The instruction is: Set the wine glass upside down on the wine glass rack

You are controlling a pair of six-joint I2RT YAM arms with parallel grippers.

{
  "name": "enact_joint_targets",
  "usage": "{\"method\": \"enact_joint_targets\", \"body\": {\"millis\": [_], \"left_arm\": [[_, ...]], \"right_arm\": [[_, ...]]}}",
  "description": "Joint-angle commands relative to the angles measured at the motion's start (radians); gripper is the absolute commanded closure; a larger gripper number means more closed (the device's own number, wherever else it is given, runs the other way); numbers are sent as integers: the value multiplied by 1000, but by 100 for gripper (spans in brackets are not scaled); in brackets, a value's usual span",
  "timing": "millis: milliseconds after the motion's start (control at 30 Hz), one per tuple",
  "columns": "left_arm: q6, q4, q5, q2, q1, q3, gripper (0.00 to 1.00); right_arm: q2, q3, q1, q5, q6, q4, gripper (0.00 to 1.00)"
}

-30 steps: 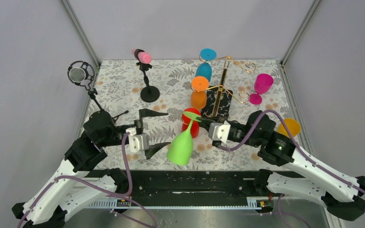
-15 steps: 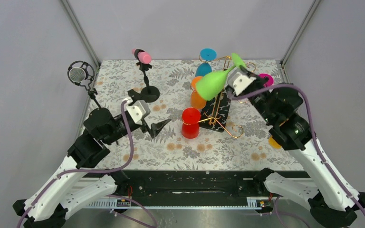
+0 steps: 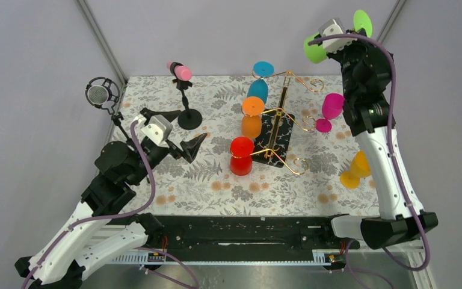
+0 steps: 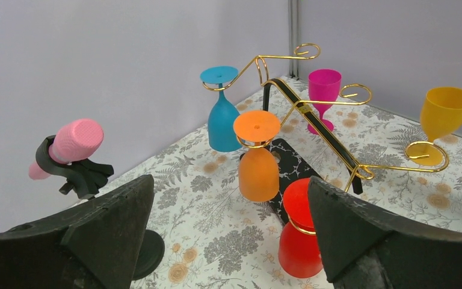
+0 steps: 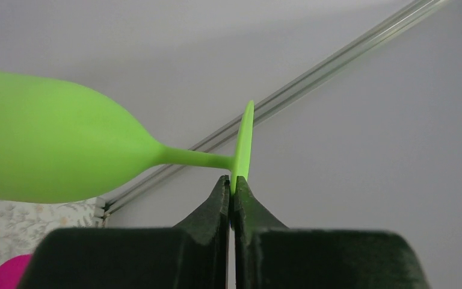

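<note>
While up high over the far right corner of the table (image 3: 156,90), pinches the green wine glass (image 5: 54,147) by the edge of its foot in the right gripper (image 5: 231,180), fingers pressed together on the thin disc. Holds it sideways, bowl out to the left of the fingers, well above and to the right of the wine glass rack (image 3: 283,102), touching none of its gold arms. Carries on that rack a blue glass (image 4: 224,123), an orange glass (image 4: 258,171) and a red glass (image 4: 299,241), each upside down with its stem in a loop. Has a pink glass (image 4: 325,90) and a yellow glass (image 4: 445,114) upright on the table beside the rack. Hovers the left gripper (image 4: 230,180) high, left of the rack, fingers wide apart, holding nothing, near a pink microphone (image 4: 66,144)
</note>
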Motion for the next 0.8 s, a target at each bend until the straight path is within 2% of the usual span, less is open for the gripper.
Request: {"method": "enact_joint_targets", "body": {"millis": [0,133,233,400,767], "left_arm": [[-4,29,-37,-4,-3,9,1],[9,18,-49,-26,-3,-10,1],[18,8,-54,-29,-2,-11,1],[18,-13,-65,-28,-2,-4,1],[76,-29,-39,-33,-3,-13,1]], "right_arm": [[91,90,-48,-8,-57,165,100],[182,60,-53,31,-203,247,100],[226,34,-58,23,-204,277,100],[253,-2,-60,-60,-223,219,100],[213,-134,-60,-226,-403,6,100]]}}
